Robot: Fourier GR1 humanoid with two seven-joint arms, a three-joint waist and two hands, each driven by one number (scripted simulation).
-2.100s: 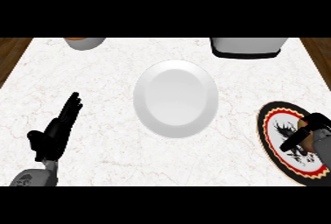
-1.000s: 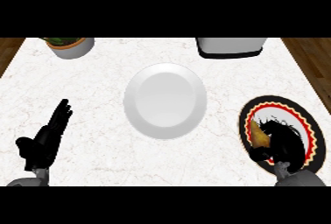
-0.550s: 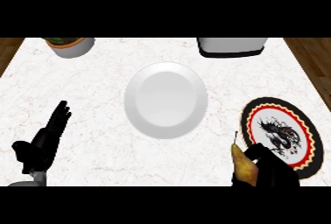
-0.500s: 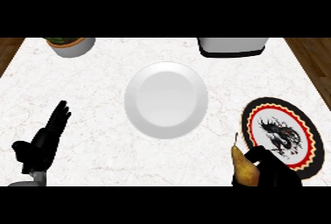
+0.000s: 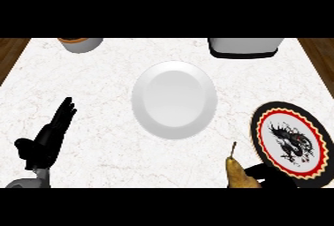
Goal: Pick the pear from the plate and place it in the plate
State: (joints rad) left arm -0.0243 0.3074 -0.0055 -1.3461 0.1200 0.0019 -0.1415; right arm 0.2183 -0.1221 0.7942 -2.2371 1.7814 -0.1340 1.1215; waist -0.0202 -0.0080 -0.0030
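Counter [image 5: 98, 110]: white marble top with faint veining, filling most of the head view; brown wood floor shows past its left and right far corners.
White plate [image 5: 173, 99]: plain, round, bare — the landmark, near the counter's middle.
Patterned plate [image 5: 290, 139]: right of the white plate and nearer the robot; black rim, red scalloped ring, white centre with a black dragon-like figure.
Pear [image 5: 239, 173]: yellow-brown, stem pointing up, below and right of the white plate, just left of the patterned plate's near edge and off both plates.
Right hand [image 5: 269, 175]: black, at the lower edge, fingers curled against the pear's right side — clamped on it.
Left hand [image 5: 47, 137]: well left of the white plate, resting, fingers straight and together.
Pot [image 5: 81, 43]: grey, beyond and left of the white plate, cut by the top edge.
Appliance [image 5: 244, 47]: white body on a black base, beyond and right of the white plate.
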